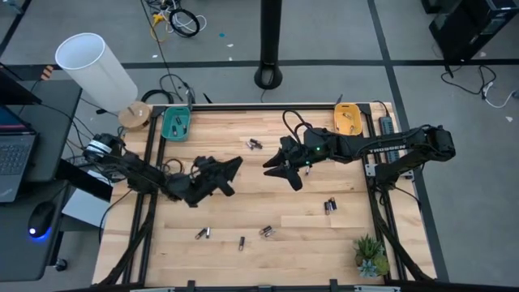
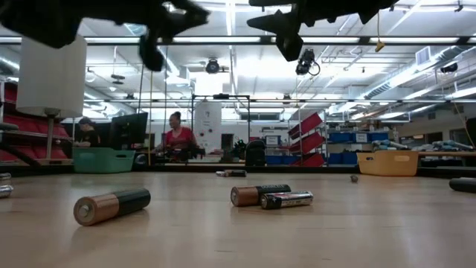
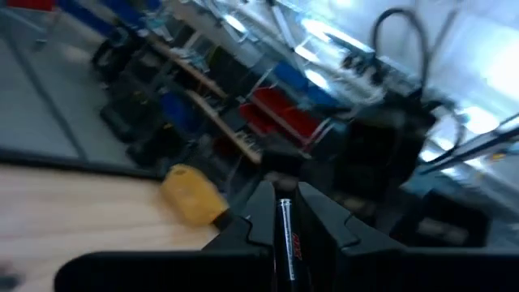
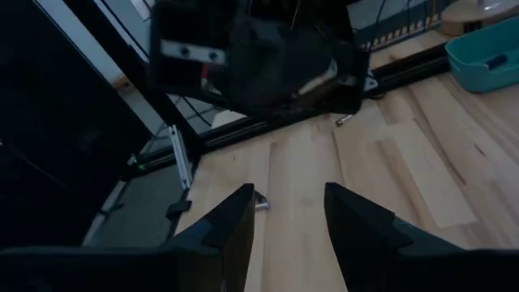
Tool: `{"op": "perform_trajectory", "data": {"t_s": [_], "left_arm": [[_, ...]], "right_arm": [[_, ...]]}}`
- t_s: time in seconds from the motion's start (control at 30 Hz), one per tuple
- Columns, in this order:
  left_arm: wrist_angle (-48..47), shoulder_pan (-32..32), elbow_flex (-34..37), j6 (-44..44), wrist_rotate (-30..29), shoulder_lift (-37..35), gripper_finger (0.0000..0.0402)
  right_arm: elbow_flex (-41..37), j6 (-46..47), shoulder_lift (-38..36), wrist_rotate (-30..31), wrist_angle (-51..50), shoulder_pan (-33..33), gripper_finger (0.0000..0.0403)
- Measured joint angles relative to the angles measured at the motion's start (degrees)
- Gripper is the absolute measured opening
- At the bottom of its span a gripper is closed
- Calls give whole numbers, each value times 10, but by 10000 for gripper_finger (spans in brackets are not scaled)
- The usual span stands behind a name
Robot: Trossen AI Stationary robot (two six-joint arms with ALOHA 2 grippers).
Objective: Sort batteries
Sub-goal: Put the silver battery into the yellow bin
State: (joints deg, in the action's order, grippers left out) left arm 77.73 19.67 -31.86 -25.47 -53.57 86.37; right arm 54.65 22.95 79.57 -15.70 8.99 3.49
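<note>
The bench (image 1: 243, 203) is a slab of pale wooden planks with visible grain, edged by dark metal rails; across it lie the batteries (image 1: 329, 206), small cylinders with dark bodies and coppery or silvery ends. Taking the high view as a clock face centred on the bench, one pair lies at about four o'clock; three more lots sit in a loose row toward six o'clock; a small cluster lies near twelve. From bench level a copper-and-black cell (image 2: 111, 206) lies on its side, well apart from two cells (image 2: 271, 196) resting side by side, touching.

The left gripper (image 1: 231, 166) hangs above the bench just at nine o'clock of centre; its wrist view shows the dark, angular fingers (image 3: 253, 221) clamped on a slim battery (image 3: 287, 231) with a silvery tip, held upright between them. The right gripper (image 1: 272, 169) hovers just at three o'clock of centre, facing the left one; its two tapered black fingers (image 4: 231, 223) stand apart with bare wood between them, holding nothing.

A shallow teal tray (image 1: 177, 124) of smooth plastic sits at eleven o'clock with a few cells inside; an orange tray (image 1: 349, 119) of the same rounded shape sits at one o'clock. A small spiky green plant (image 1: 371, 255) stands at five o'clock; a white tube-shaped lamp shade (image 1: 96, 69) leans beyond the eleven o'clock corner.
</note>
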Motion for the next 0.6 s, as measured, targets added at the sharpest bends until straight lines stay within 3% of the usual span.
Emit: {"op": "perform_trajectory", "data": {"t_s": [0.17,0.33,0.6], "left_arm": [[-12,-43,-55,-8,87,0,38],[-12,-85,-92,-72,171,0,38],[-13,-132,-111,-160,234,0,38]], "right_arm": [[0,-16,0,0,5,0,158],[0,-19,0,-9,12,0,158],[0,-20,0,-21,57,-5,155]]}}
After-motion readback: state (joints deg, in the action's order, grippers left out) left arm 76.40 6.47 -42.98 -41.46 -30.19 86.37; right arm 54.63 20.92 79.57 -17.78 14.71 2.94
